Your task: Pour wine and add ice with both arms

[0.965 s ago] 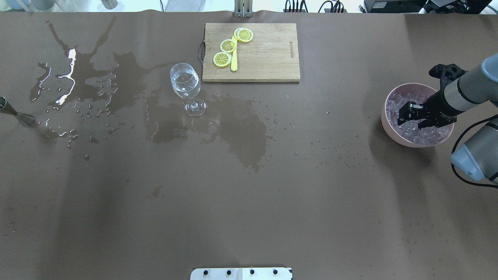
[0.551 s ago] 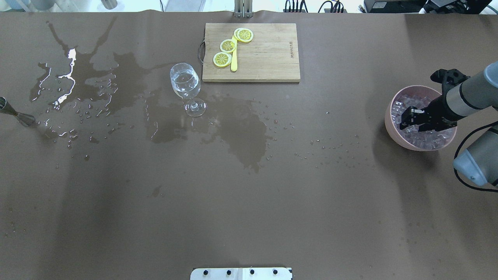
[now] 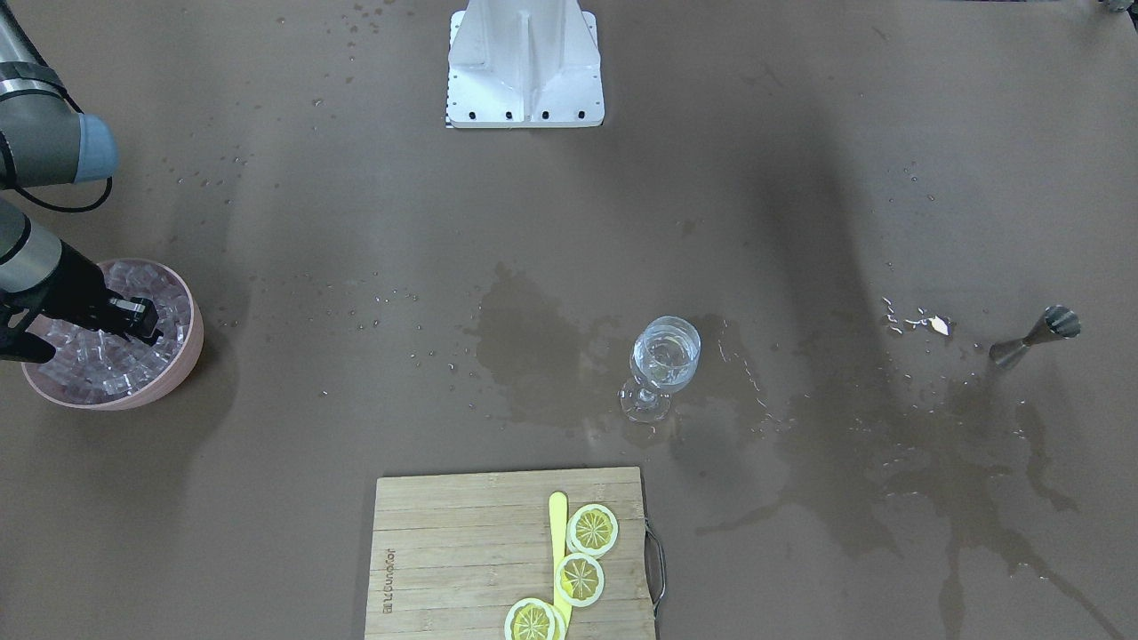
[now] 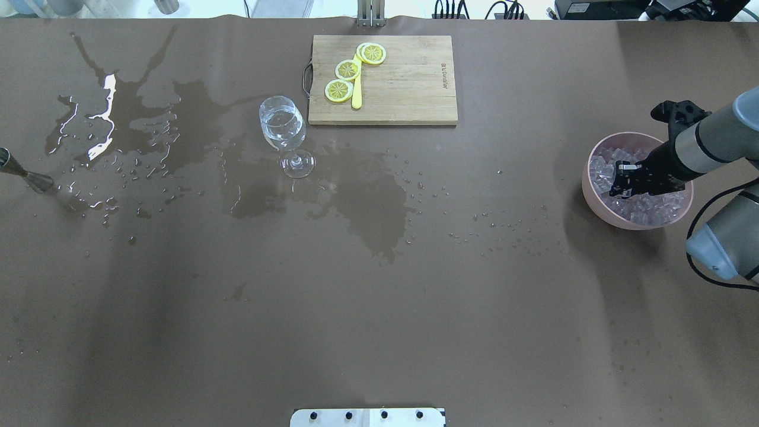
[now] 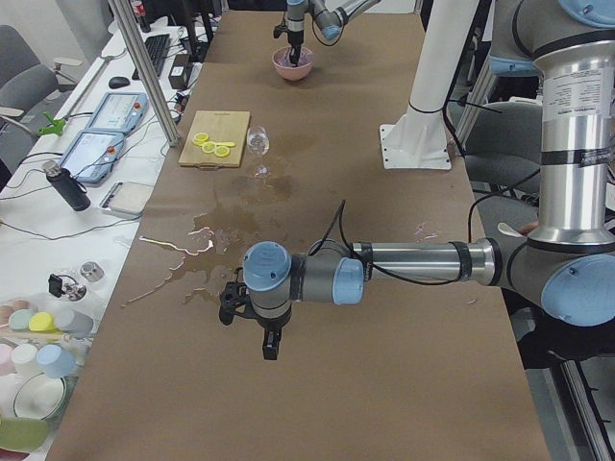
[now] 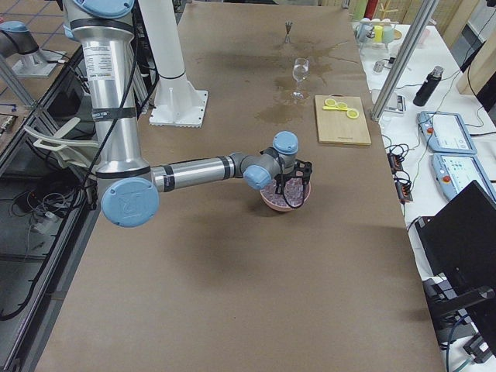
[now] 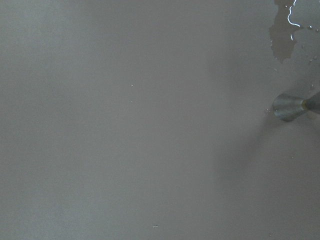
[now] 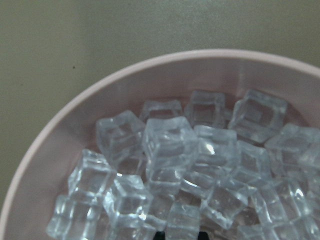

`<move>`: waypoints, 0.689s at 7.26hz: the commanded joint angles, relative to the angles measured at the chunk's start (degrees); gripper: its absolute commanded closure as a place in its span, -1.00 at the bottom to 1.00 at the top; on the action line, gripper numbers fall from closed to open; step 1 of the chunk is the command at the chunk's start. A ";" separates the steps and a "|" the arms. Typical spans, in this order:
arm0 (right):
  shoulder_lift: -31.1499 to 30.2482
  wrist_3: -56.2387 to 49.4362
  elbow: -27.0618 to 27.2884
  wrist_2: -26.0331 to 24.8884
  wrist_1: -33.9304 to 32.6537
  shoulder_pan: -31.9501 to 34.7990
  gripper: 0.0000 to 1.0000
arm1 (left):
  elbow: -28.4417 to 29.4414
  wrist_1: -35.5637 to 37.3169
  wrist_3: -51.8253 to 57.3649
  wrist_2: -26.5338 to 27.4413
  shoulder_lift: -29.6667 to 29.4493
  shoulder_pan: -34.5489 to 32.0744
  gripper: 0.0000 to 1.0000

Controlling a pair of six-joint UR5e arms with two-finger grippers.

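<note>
A stemmed glass (image 4: 283,127) holding clear wine stands upright left of the cutting board, also seen in the front view (image 3: 662,360). The ice (image 4: 652,204) fills a pink bowl (image 4: 593,201) at the table's right end. My right gripper (image 4: 622,181) is dipped into the cubes and has closed partway, most likely on a cube. The right wrist view shows ice (image 8: 170,145) close up inside the bowl rim (image 8: 75,105). My left gripper (image 5: 271,351) shows only in the exterior left view, hanging over the bare table, state unclear.
A metal jigger (image 4: 26,174) stands upright at the far left among puddles (image 4: 367,201). A wooden cutting board (image 4: 403,83) with lemon slices (image 4: 347,69) sits at the back. The white base block (image 3: 524,62) stands at the robot's side.
My right gripper has sunk lower into the ice and looks narrower from above. The bowl shifted slightly under it. The glass and jigger have not moved.
</note>
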 commanded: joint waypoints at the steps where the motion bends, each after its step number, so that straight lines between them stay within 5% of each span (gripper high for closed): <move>1: 0.55 -0.09 0.13 0.47 -0.47 0.26 0.88 | -0.50 -0.04 0.12 0.05 -0.27 0.04 -0.96; 5: 0.55 -1.05 1.62 3.54 -4.14 5.53 0.88 | 0.03 -5.82 -0.05 0.14 0.43 0.04 -0.96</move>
